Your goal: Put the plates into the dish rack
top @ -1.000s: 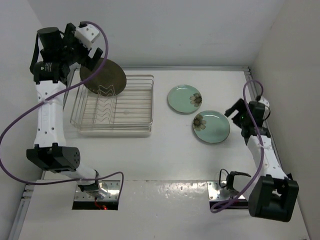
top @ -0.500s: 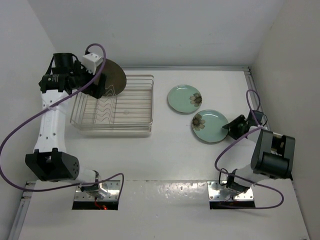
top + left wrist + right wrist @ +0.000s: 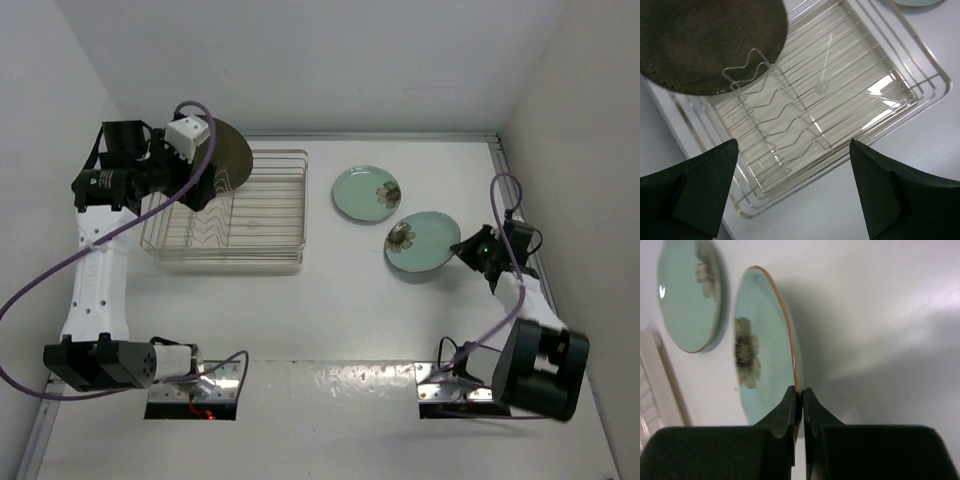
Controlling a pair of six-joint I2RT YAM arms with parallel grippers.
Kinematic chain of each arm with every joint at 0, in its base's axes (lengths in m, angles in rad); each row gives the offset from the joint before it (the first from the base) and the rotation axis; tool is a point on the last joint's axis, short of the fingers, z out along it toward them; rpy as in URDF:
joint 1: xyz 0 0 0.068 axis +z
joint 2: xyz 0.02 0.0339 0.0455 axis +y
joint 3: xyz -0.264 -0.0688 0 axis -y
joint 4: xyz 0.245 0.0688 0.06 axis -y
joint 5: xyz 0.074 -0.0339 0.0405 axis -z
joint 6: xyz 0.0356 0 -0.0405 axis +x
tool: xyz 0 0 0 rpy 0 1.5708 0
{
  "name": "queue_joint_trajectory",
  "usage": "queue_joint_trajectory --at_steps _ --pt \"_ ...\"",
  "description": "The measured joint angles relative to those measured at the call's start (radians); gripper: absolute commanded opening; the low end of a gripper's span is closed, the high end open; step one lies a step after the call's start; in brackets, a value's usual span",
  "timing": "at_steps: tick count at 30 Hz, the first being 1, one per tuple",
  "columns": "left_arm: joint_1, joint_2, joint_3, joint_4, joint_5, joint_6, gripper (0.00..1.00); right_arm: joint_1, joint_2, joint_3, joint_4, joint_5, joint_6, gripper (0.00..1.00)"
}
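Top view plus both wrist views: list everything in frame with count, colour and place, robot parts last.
brown plate: one, dark brown, standing on edge among the prongs at the rack's far left end
far green plate: one, mint with a brown flower, flat on the table right of the rack
near green plate: one, same pattern, tilted, its rim pinched by the right arm
rack: one, silver wire, left part of the table
table: one, white
cables: two, purple, one along each arm
left fingers: black, spread wide above the rack, holding nothing
right fingers: black, closed on the near green plate's rim
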Motion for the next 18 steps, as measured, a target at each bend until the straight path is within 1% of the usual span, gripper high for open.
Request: queue_joint_trajectory --at_steps 2,4,7,10,11,14,18 --pt "-0.032 0.015 0.003 0.000 0.033 0.016 0.96 0.057 -0.135 0.035 -0.060 0.062 -0.101 0.00" --pt "-0.081 0.047 0.028 -0.007 0.056 0.034 0.96 0.135 -0.224 0.106 -0.124 0.108 -0.232 0.00" --pt "-0.179 0.117 0.096 -0.006 0.079 0.063 0.96 0.246 -0.298 0.208 -0.182 0.122 -0.381 0.00" --pt "-0.305 0.193 0.185 -0.007 0.082 0.099 0.96 0.367 -0.312 0.300 -0.209 0.103 -0.467 0.00" --pt "-0.352 0.220 0.219 -0.006 0.082 0.114 0.97 0.413 -0.312 0.319 -0.212 0.097 -0.484 0.00" --pt "-0.482 0.287 0.301 -0.002 0.072 0.165 0.98 0.550 -0.311 0.341 -0.219 0.078 -0.539 0.00" --pt "-0.636 0.364 0.371 0.001 0.070 0.249 0.98 0.685 -0.285 0.366 -0.269 0.058 -0.610 0.00"
